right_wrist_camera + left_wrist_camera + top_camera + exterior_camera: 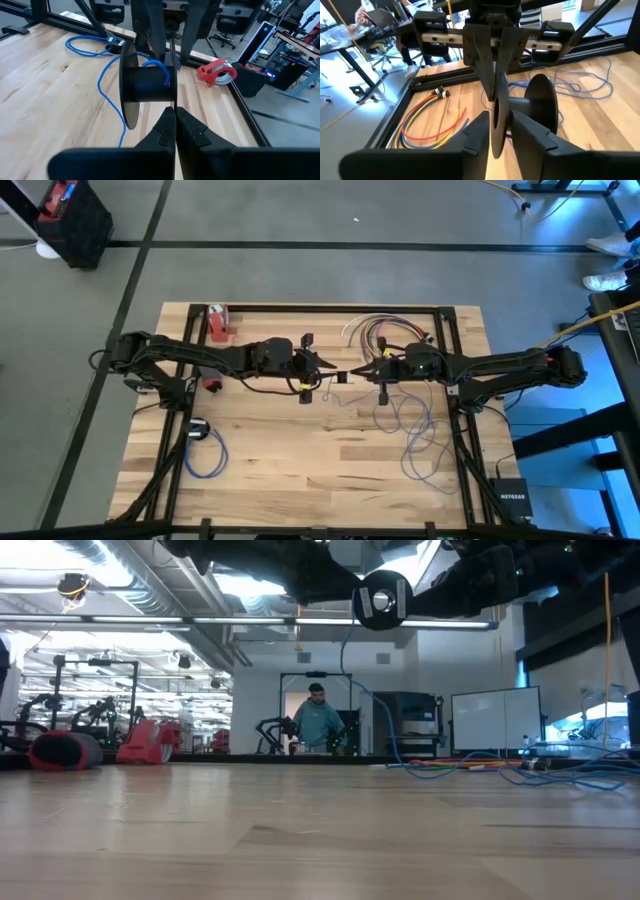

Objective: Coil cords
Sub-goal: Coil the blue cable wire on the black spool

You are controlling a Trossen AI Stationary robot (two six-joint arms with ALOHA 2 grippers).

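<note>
Both grippers meet mid-table on the black spool (145,85): right gripper (171,112) pinched on its flange, left gripper (496,117) nearly closed around the other. Blue cord (420,435) trails toward the right edge; may slip off the hub.

Both arms are basically all matte black, chunky jointed segments with thin black cables looping off them. The left arm (190,356) has a small yellow tag near the wrist, and the right arm (500,367) shows a bit of yellow by its wrist. The fingers (475,137) are flat, angular black plastic wedges tapering to narrow tips.
</note>
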